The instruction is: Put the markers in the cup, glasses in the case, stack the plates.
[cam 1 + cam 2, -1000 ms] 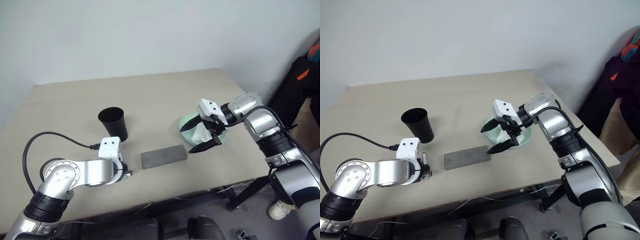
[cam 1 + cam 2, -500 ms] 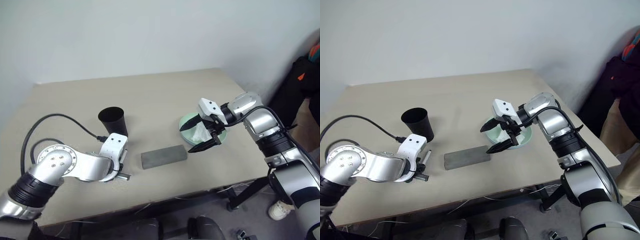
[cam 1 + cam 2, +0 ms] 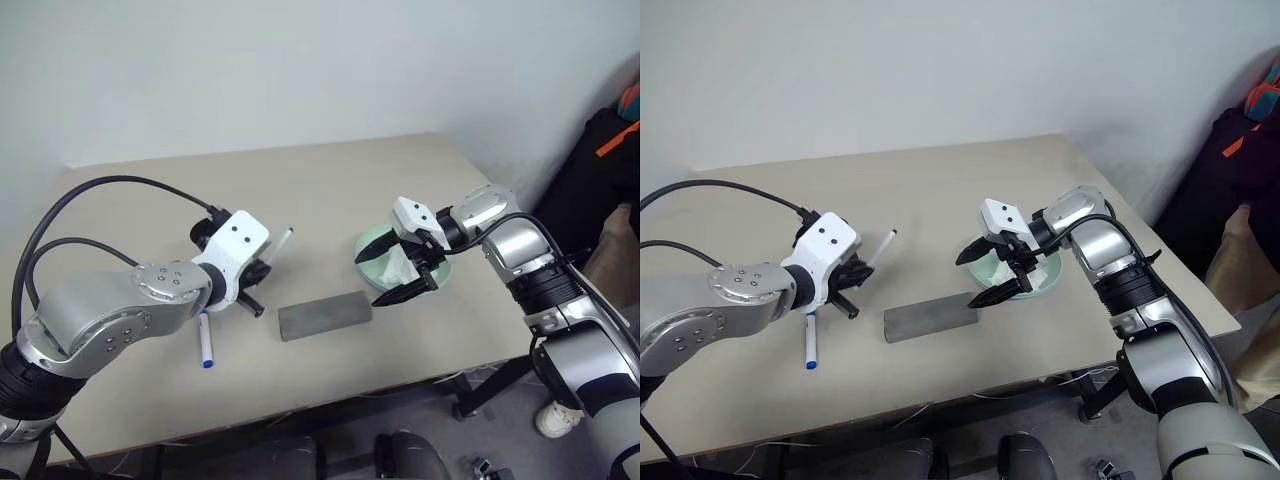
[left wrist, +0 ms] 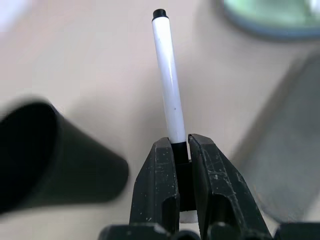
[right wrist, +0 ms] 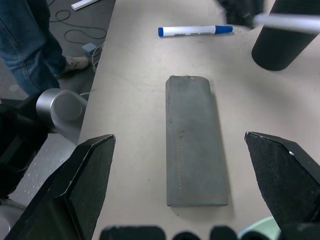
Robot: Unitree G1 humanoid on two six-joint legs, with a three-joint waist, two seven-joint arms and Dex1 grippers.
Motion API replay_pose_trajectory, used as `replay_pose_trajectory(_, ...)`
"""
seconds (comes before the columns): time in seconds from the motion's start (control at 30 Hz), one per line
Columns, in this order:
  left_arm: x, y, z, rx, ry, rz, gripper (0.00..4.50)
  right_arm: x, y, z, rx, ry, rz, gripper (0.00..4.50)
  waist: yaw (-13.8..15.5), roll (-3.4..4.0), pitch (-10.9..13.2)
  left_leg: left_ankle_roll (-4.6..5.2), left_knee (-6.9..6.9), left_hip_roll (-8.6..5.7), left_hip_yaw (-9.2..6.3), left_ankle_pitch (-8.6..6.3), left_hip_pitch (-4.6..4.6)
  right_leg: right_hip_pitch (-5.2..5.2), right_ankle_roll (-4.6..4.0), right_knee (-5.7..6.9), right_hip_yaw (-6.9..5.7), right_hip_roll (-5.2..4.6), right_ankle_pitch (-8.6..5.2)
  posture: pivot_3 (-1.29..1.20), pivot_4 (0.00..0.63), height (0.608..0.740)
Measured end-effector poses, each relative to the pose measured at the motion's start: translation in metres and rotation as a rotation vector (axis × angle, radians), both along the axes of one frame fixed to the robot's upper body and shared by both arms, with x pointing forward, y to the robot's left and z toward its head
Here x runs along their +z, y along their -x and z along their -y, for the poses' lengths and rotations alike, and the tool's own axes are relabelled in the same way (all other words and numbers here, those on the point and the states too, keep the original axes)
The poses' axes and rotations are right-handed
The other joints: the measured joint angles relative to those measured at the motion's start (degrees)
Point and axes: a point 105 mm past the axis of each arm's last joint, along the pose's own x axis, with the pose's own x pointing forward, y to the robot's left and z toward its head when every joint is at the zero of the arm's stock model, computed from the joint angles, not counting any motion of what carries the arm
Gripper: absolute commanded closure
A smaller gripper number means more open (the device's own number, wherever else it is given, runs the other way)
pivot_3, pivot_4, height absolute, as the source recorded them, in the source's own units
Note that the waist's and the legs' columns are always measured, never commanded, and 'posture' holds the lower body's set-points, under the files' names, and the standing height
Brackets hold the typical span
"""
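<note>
L pincer [image 4: 181,150] clamps black-cap marker [image 4: 169,80] nr cup [image 4: 45,160].

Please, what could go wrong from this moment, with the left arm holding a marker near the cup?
The left gripper pinches the black-capped marker only at one end, so it may swivel or slip. The black cup stands close beside that arm and might be knocked over. The blue-capped marker lies loose on the table and could roll.

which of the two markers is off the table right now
The thinner black-capped marker: the left gripper is shut on its cap end, holding it in the air. The blue-capped marker lies flat on the table.
</note>
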Motion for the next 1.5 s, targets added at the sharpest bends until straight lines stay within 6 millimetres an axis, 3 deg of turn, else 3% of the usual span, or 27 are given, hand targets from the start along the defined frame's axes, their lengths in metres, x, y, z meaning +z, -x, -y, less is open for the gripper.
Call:
replay_pose_trajectory(0.37,0.021,-0.017,0.002,-0.172,-0.040,0.193,4.48,0.000,0.000,-0.003,0.003,-0.008,-0.001,0.00,0.0,0.01,0.0,0.12,-0.01,0.11,0.05,-0.05,-0.10,0.05,0.01,-0.30,0.01,0.09,0.01,0.00,0.000,0.737)
replay_pose_trajectory(0.53,0.039,-0.037,0.001,-0.064,0.128,0.337,4.48,0.001,0.000,-0.003,0.001,-0.014,0.000,0.00,0.0,0.00,0.0,0.13,0.09,0.25,0.03,-0.04,-0.10,0.11,0.01,-0.29,0.03,0.27,0.02,0.00,0.000,0.737)
replay_pose_trajectory(0.7,0.060,-0.054,-0.021,0.112,0.305,0.507,4.48,0.002,0.000,-0.003,-0.003,-0.014,-0.005,0.00,0.0,0.01,0.0,0.10,0.18,0.45,0.04,-0.01,-0.03,0.15,-0.13,-0.24,0.12,0.51,0.12,0.00,0.000,0.737)
replay_pose_trajectory(0.83,0.065,-0.060,-0.044,0.222,0.320,0.628,4.48,0.003,0.001,-0.004,-0.001,-0.014,-0.004,0.00,0.0,0.00,0.0,0.02,0.22,0.52,0.03,0.04,-0.02,0.14,-0.26,-0.18,0.09,0.58,0.20,0.00,0.000,0.737)
replay_pose_trajectory(1.07,0.039,-0.055,-0.057,0.282,0.335,0.662,4.48,0.004,0.002,-0.005,0.003,-0.015,0.000,0.00,0.0,0.01,0.0,0.02,0.33,0.54,0.08,0.03,-0.05,0.15,-0.27,-0.18,0.10,0.54,0.21,0.00,0.000,0.737)
replay_pose_trajectory(1.5,0.002,-0.052,-0.056,0.314,0.371,0.615,4.48,0.004,0.003,-0.005,0.001,-0.018,-0.002,0.00,0.0,0.00,0.0,0.02,0.45,0.62,0.08,0.02,-0.06,0.15,-0.30,-0.13,0.05,0.56,0.23,0.00,0.000,0.737)
